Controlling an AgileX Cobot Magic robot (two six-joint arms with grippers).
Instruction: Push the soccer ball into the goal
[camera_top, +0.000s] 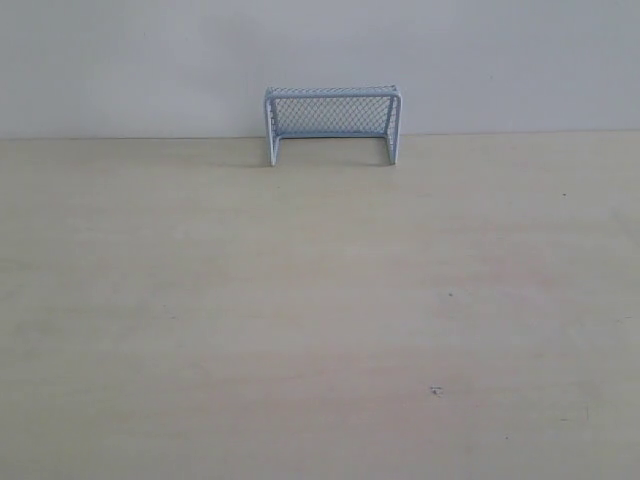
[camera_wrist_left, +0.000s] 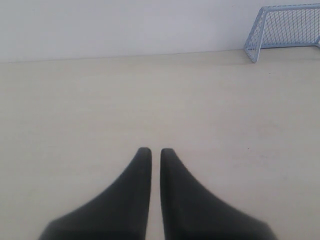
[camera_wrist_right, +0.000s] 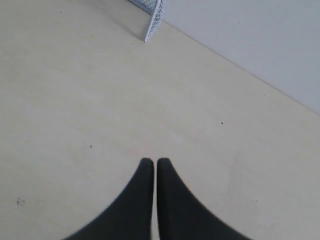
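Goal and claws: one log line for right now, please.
goal: upright, nothing in it | ball: not in view | left claw: shut, empty | right claw: shut, empty

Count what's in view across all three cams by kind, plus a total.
goal: 1
grippers: 2 (left gripper, right gripper, both black)
table: 1
soccer ball: 0, none in any view
total: 4

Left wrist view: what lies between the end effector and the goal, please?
In the left wrist view, only bare pale tabletop lies between the left end effector and the goal; nothing stands on that stretch.
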